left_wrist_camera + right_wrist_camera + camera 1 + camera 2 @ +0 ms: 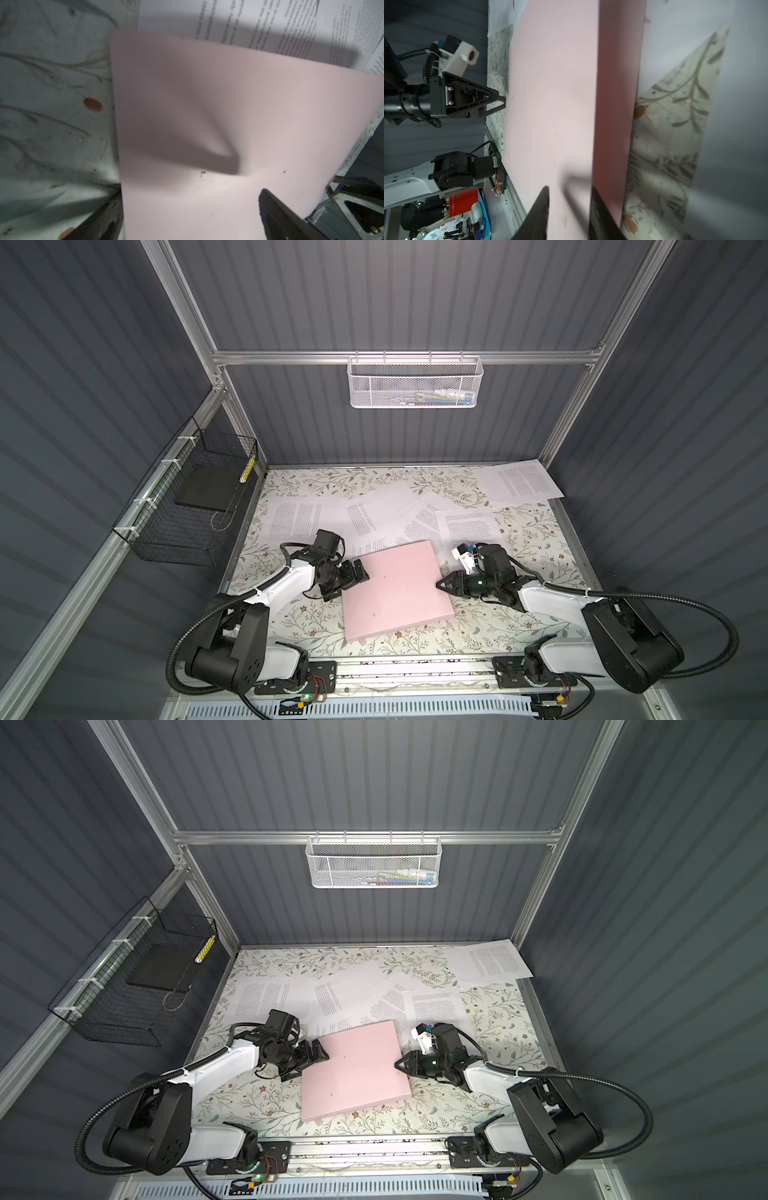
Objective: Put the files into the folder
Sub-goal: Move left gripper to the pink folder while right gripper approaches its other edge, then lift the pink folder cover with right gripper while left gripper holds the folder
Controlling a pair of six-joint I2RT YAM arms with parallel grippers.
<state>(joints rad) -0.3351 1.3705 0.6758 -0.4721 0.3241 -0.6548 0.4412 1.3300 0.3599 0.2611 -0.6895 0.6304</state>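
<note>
Currently: left gripper (360, 572) at left edge of folder (395, 593), jaws wide apart, astride that edge. Folder closed, flat on table (291, 622), middle toward near edge. Beyond it, toward far edge: files (370, 516), loose. At folder's right edge: right gripper (441, 584), jaws partly apart; grip cannot be told. At far right corner: one sheet (519, 483).

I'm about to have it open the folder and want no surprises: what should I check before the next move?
1. Folder open for loading: not ok, it lies closed.
2. Right gripper at the folder's right edge: ok.
3. Right grip firm on that edge: cannot tell.
4. Left gripper open, at the left edge: ok.
5. Files clear of the folder: not ok, its far edge overlaps some of them.
</note>
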